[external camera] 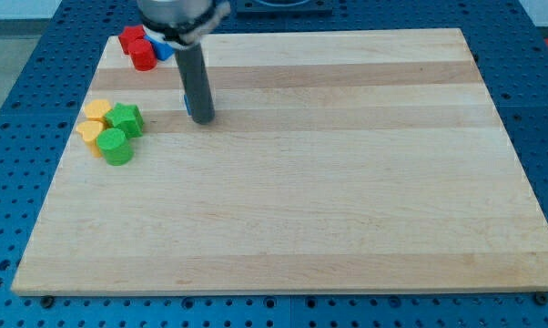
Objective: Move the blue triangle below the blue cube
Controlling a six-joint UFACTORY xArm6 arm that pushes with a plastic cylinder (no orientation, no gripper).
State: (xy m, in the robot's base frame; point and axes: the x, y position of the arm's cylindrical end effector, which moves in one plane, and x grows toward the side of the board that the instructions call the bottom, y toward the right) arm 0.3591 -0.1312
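Note:
My tip rests on the wooden board in its upper left part. A sliver of a blue block shows at the tip's left edge, touching it. The rod hides most of this block, so I cannot tell its shape. A second blue block lies near the view's top, just right of the red blocks and partly hidden by the arm. Its shape is also unclear.
Two red blocks sit at the board's top left corner. Lower on the left edge is a tight cluster: two yellow blocks, a green star-like block and a green cylinder.

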